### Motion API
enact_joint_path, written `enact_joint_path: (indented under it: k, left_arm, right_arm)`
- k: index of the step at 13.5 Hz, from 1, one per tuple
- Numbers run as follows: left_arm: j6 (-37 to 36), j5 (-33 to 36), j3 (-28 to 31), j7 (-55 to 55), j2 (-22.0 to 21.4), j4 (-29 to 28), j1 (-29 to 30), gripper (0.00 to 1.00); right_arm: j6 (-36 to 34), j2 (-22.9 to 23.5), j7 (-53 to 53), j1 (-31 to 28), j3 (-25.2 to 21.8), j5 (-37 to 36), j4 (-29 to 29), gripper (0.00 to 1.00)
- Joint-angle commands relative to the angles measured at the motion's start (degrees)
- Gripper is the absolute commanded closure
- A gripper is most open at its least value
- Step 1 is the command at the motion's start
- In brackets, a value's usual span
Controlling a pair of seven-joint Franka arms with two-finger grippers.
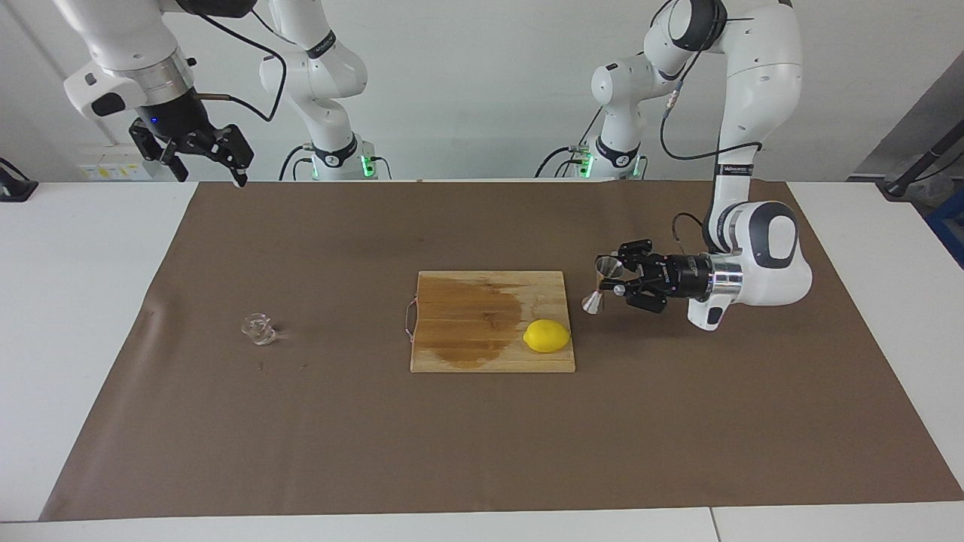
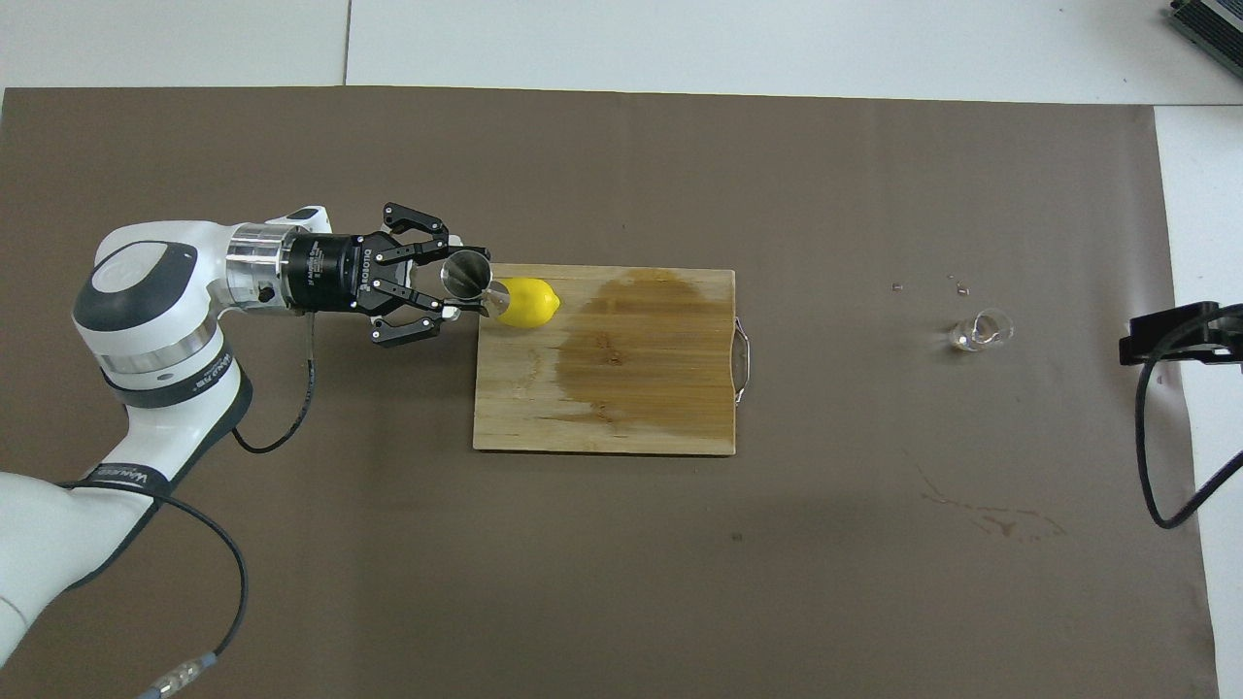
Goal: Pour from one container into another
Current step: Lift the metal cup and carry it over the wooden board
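Jigger [image 1: 605, 284] in left end effector [image 1: 616, 280], aloft.

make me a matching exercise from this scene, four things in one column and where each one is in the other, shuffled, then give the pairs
Things
1. jigger
2. lemon
3. glass vessel
4. right gripper

Places
A. standing on the brown mat toward the right arm's end of the table
B. held in the left gripper, up in the air beside the cutting board
C. raised and open over the mat's right edge
D. lying on a corner of the cutting board

Pairs: 1-B, 2-D, 3-A, 4-C
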Motion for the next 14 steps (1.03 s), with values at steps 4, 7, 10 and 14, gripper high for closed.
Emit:
enact_joint_path:
  k: [4,7,10,14]
  left_arm:
    - [5.75,-9.68,13.76,-1.96,-1.72,-3.87,-19.53,0.74]
    - [9.89,-10.47,13.76,-1.43,-1.63,-4.49,-23.58,0.74]
    - [11.75,-11.79,13.58,-0.73,-1.19,-5.28,-25.69,0.74]
    - [11.66,-14.6,13.41,3.22,1.01,-6.16,-26.84,0.74]
  right_arm:
    - [-0.06,-0.83,0.41,-0.12,0.07,1.34,-0.67,0.0]
    - [-0.06,-0.83,0.41,-0.12,0.07,1.34,-0.67,0.0]
    - [-0.06,-0.83,0.5,-0.12,0.07,1.34,-0.67,0.0]
    - [-0.06,-0.83,0.5,-0.12,0.07,1.34,-0.67,0.0]
